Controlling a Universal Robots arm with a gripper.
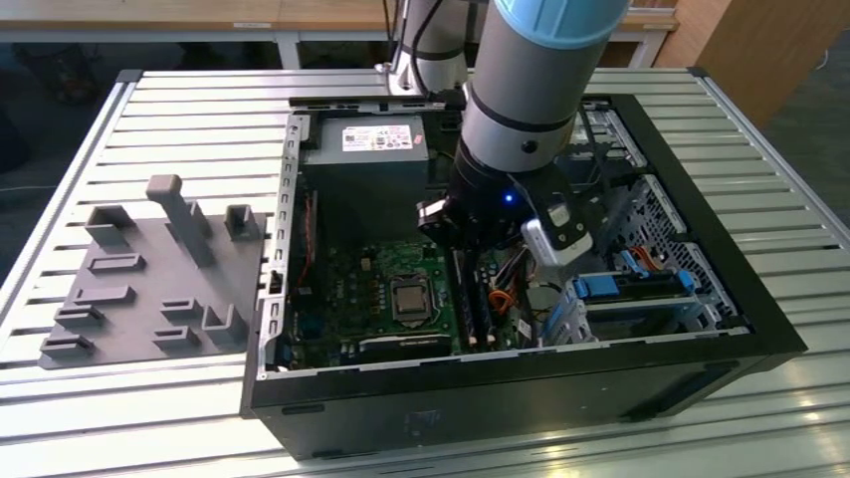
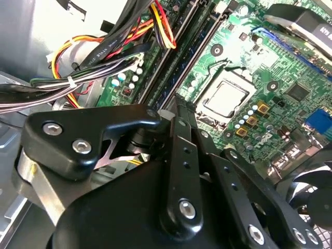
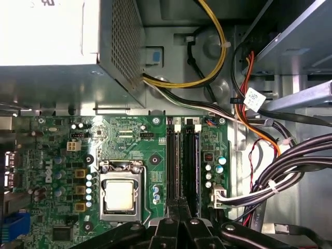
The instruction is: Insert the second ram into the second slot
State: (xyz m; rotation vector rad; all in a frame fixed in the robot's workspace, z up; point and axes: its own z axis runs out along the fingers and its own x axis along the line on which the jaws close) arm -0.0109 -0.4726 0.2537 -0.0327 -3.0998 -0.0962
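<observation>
A: Item one: open black metal computer case (image 1: 743, 309), lying on a slatted pale metal table (image 1: 173, 110).

B: Inside it?

A: Green circuit motherboard (image 3: 150, 155) with a square silver processor socket (image 3: 120, 194); a grey boxy power supply (image 1: 365, 149); a bundle of yellow, orange and black cables (image 2: 104, 52).

B: Outside it?

A: Grey plastic holder tray with upright pegs (image 1: 146, 289), towards the exterior view's left.

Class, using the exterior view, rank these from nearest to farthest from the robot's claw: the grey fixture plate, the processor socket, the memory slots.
Measured from the claw:
1. Memory slots, directly beneath it on the motherboard.
2. Processor socket, beside the slots toward the exterior view's left.
3. Grey fixture plate, outside the computer case on the table, far toward the exterior view's left.
</observation>
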